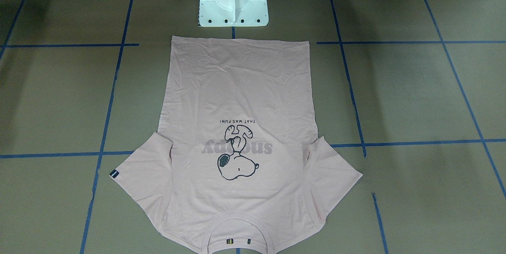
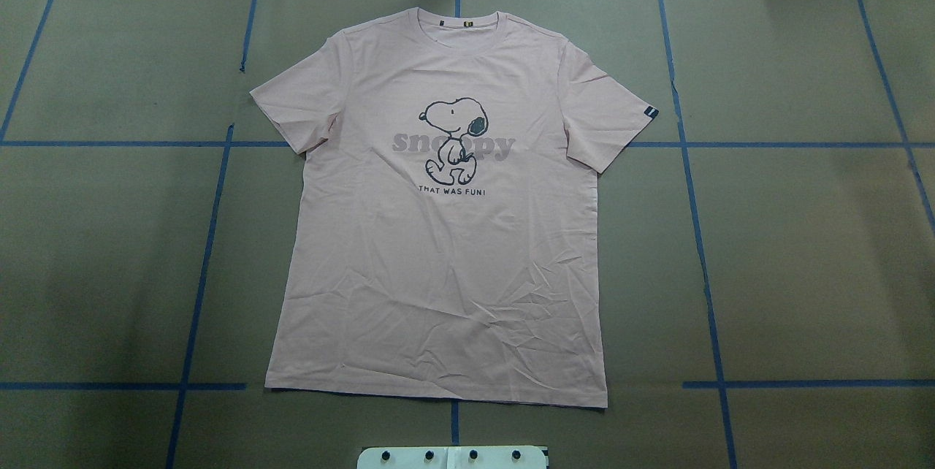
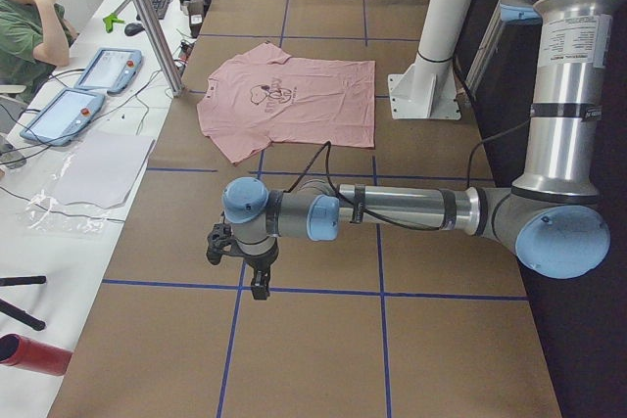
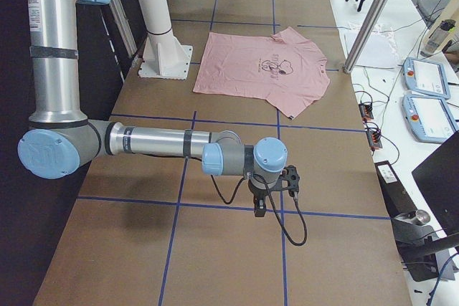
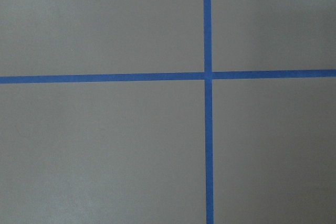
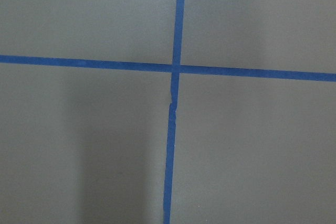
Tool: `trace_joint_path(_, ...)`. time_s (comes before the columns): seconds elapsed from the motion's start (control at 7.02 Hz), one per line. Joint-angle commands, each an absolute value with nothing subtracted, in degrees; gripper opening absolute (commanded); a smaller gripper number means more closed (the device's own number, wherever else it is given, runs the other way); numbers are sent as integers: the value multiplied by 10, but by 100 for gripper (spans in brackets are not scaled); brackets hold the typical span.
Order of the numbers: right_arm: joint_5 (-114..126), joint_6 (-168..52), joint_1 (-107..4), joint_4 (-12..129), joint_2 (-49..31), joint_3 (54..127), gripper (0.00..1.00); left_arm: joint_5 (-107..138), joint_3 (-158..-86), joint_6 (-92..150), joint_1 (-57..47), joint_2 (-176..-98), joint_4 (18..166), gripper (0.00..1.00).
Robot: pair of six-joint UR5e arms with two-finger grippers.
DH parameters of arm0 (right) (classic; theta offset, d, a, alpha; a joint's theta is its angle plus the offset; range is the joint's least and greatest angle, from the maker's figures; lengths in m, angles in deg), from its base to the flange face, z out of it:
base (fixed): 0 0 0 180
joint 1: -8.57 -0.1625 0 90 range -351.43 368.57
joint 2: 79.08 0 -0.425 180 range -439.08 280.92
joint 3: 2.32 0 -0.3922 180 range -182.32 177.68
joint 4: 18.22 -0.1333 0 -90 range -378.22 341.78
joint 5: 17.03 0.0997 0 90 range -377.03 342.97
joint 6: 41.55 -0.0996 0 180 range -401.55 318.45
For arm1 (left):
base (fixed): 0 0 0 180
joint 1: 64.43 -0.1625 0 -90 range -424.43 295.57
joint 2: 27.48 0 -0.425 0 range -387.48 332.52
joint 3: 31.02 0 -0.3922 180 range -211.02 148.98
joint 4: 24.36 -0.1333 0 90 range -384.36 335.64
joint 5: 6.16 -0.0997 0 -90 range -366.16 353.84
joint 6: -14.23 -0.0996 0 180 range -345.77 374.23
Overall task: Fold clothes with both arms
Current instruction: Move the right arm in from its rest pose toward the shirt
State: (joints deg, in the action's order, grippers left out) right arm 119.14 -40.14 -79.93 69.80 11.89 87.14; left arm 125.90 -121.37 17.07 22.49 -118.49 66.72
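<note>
The pale pink T-shirt [image 2: 438, 272] lies flat and spread out, print side up, in the middle of the brown table, with both sleeves out. Its collar is at the far edge from the robot and its hem [image 1: 241, 41] is near the white pedestal. It also shows in the side views as the T-shirt [image 3: 294, 105] [image 4: 258, 69]. My left gripper [image 3: 259, 285] hangs over bare table, well off to the shirt's left. My right gripper [image 4: 259, 208] hangs likewise, far off to its right. Only the side views show them, so I cannot tell whether they are open or shut. Both wrist views show only tape lines.
Blue tape lines [image 2: 212, 235] grid the brown table. The white pedestal [image 1: 233, 0] stands at the robot's edge by the hem. A person [image 3: 29, 17] sits at a side bench with pendant tablets [image 3: 59, 115] and a metal post [image 3: 147, 17].
</note>
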Motion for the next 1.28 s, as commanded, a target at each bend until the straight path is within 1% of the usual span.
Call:
trace_joint_path(0.0, 1192, -405, -799, 698, 112, 878, 100, 1259, -1215, 173, 225, -1191, 668, 100)
trace_joint_path(0.28, 1194, -420, -779, 699, 62, 865, 100, 1258, -1214, 176, 222, -1224, 689, 100)
trace_joint_path(0.43, 1196, -443, -750, 687, 15, 822, 100, 1259, -1211, 176, 221, -1263, 686, 100)
trace_joint_path(0.57, 1214, -446, -727, 635, -44, 759, 100, 1276, -1207, 171, 219, -1291, 695, 100)
trace_joint_path(0.71, 1207, -466, -699, 589, -95, 722, 100, 1307, -1179, 170, 210, -1306, 759, 100)
trace_joint_path(0.85, 1130, -497, -663, 581, -135, 706, 100, 1311, -1140, 175, 197, -1301, 887, 100)
trace_joint_path(1.0, 1081, -554, -624, 575, -163, 705, 100, 1310, -1105, 190, 189, -1304, 937, 100)
trace_joint_path(1.14, 1080, -668, -590, 572, -194, 704, 100, 1310, -1101, 198, 185, -1305, 941, 100)
